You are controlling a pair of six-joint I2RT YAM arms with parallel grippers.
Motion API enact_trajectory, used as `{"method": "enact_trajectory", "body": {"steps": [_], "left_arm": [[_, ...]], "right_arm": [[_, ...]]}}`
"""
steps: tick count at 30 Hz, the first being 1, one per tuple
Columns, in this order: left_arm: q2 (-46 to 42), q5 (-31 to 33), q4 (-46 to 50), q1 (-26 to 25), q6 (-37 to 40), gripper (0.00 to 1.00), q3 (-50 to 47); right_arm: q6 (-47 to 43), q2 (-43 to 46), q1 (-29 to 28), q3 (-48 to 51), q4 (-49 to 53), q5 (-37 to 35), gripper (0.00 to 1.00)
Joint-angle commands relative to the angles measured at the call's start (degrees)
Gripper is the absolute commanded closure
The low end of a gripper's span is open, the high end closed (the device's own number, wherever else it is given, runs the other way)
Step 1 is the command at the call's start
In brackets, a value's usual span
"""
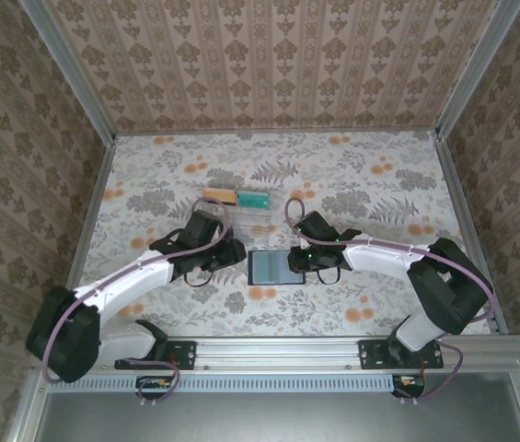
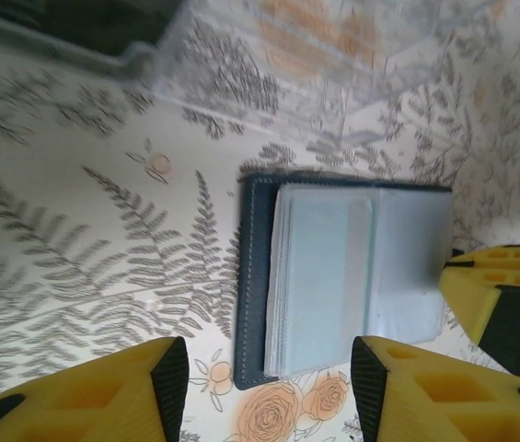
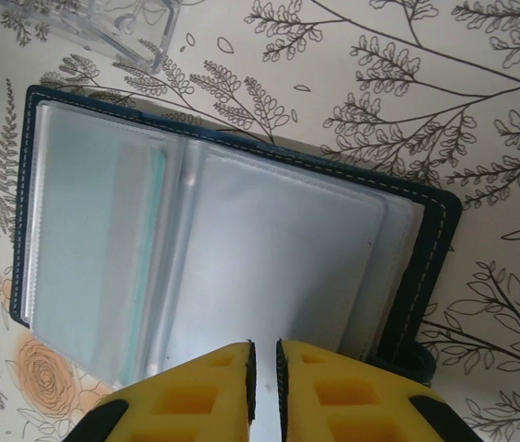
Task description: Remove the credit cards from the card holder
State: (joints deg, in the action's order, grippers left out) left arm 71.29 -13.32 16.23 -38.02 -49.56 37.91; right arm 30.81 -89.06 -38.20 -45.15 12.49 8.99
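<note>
The dark blue card holder (image 1: 273,267) lies open on the flowered table, its clear sleeves (image 3: 269,249) facing up. A teal edge (image 3: 154,230) shows inside a left-hand sleeve. An orange credit card (image 1: 218,195) and a teal one (image 1: 255,199) lie side by side farther back. My left gripper (image 2: 269,379) hangs open just left of the holder. My right gripper (image 3: 264,354) is over the holder's right half, its jaws closed to a thin slit on a clear sleeve page.
A clear plastic box (image 1: 246,218) stands just behind the card holder, between it and the loose cards, and close to both wrists (image 2: 333,64). Patterned walls enclose the table on three sides. The right gripper's yellow finger (image 2: 503,295) reaches into the left wrist view.
</note>
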Motion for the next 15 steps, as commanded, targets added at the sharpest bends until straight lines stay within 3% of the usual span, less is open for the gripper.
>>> {"method": "enact_trajectory", "body": {"steps": [1, 6, 10, 15], "left_arm": [[3.8, -3.2, -3.8, -1.9, -1.8, 0.5, 2.1], [9.2, -4.5, -5.2, -4.1, -1.9, 0.53, 3.6], [10.9, -4.8, -5.7, -4.8, -1.6, 0.53, 4.1], [12.8, -5.6, -6.1, -5.1, -1.2, 0.55, 4.8]], "right_arm": [[0.4, 0.1, -0.3, 1.3, 1.9, -2.6, 0.82], [0.5, 0.8, -0.3, 1.4, 2.4, -2.3, 0.82], [0.4, 3.6, -0.3, 1.0, 4.4, -3.4, 0.72], [-0.1, 4.5, -0.2, 1.7, 5.4, -3.9, 0.71]]}}
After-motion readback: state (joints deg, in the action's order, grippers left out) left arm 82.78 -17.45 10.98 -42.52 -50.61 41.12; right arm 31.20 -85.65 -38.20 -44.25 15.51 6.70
